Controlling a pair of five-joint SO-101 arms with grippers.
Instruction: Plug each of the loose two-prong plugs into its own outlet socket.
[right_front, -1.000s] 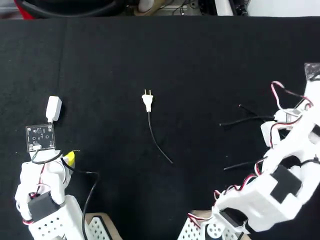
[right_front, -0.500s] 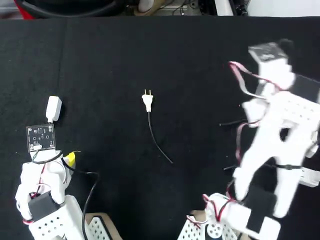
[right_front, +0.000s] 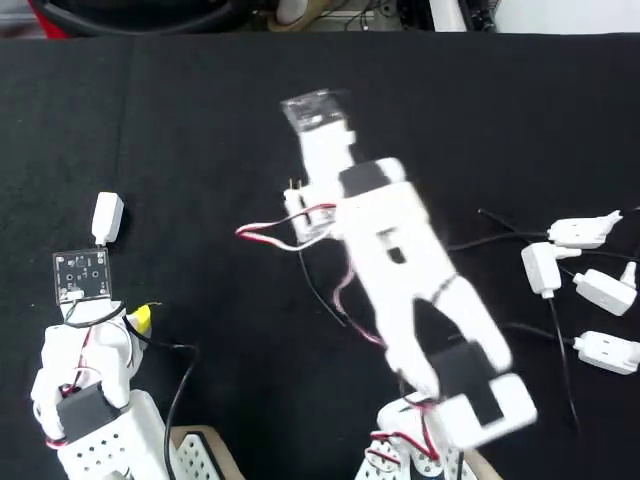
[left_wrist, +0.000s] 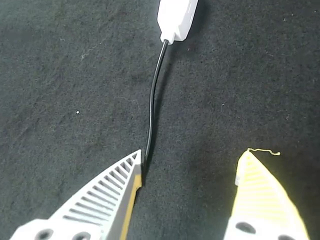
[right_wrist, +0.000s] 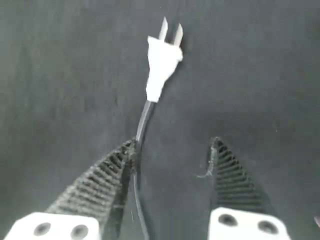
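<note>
robotics lab bench | black-covered table (right_front: 200, 90) | left arm (right_front: 85, 390), right arm (right_front: 400, 270)

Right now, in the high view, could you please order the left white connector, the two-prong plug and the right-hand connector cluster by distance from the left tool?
From the left tool:
1. White connector, just ahead, far left.
2. Two-prong plug, table centre.
3. Connector cluster, far right.

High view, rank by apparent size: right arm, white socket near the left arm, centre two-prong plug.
1. right arm, raised nearer the camera.
2. white socket.
3. two-prong plug, partly covered by the arm, so less sure.
</note>
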